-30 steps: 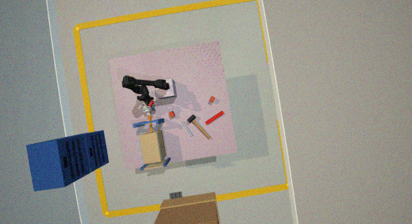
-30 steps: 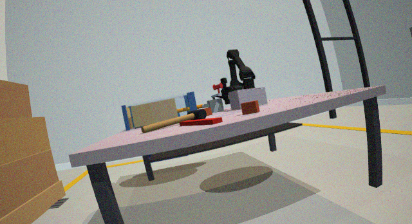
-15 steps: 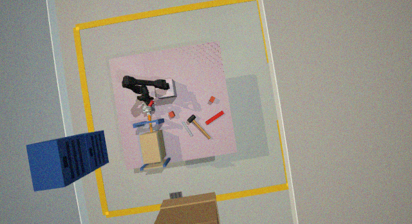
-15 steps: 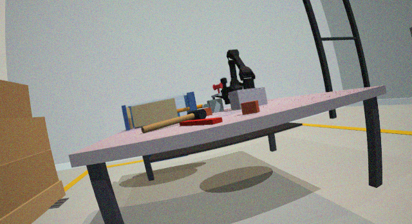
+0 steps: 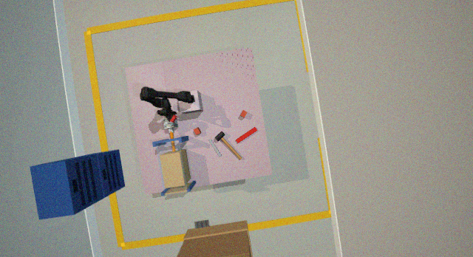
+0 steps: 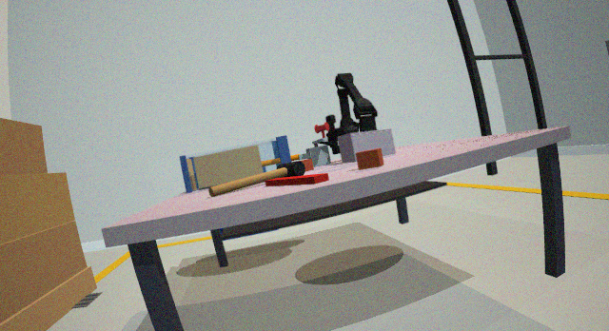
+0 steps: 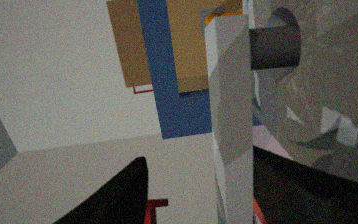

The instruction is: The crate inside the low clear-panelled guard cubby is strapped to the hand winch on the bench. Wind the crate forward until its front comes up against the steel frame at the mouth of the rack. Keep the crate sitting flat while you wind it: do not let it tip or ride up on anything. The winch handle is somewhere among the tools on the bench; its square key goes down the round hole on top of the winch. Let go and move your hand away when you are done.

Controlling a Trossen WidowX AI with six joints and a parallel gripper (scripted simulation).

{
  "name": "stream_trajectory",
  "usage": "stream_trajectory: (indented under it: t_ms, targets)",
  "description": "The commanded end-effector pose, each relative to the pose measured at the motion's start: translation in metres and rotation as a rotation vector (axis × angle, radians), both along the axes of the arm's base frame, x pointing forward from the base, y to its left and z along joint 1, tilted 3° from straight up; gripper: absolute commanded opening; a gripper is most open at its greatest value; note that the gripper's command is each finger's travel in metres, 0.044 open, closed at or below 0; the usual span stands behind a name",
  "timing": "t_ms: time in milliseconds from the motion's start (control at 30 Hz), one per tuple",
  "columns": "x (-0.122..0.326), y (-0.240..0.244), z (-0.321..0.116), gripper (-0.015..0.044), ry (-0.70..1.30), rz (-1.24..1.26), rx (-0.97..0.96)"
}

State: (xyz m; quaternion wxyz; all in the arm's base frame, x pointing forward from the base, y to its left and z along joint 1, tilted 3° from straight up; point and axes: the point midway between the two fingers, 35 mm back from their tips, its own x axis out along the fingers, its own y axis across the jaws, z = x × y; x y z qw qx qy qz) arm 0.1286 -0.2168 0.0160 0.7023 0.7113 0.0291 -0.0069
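Observation:
The tan crate (image 5: 174, 169) (image 6: 228, 167) sits flat between the blue end frames. A gap with the orange strap (image 5: 172, 136) (image 6: 273, 162) in it separates its front from the blue frame (image 5: 160, 142) (image 6: 283, 152) on the winch side. The grey winch (image 5: 170, 125) (image 6: 320, 155) stands beyond that frame. A red knob (image 5: 173, 118) (image 6: 322, 127) stands above the winch; whether its key is seated is hidden. My gripper (image 5: 168, 117) (image 7: 192, 158) is partly open at the winch top. A grey bar (image 7: 232, 90) shows between its fingers, nearer the right one, with a gap at the left.
A pale box (image 5: 196, 102) (image 6: 366, 146) stands beside the arm. A small orange block (image 5: 196, 131) lies near the winch, another (image 5: 243, 114) (image 6: 370, 159) farther off. A hammer (image 5: 230, 148) (image 6: 247, 181), red bar (image 5: 246, 135) (image 6: 297, 180) and thin grey strip (image 5: 215, 148) lie on the bench.

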Motion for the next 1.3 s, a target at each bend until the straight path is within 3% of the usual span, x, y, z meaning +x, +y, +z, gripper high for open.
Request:
stream_trajectory:
  t_ms: [0, 1267]
  targets:
    - [-0.0002, 0.0000, -0.0054, 0.0240, 0.002, 0.001, -0.012]
    - [0.0001, -0.0040, 0.0005, 0.0240, 0.000, 0.000, 0.000]
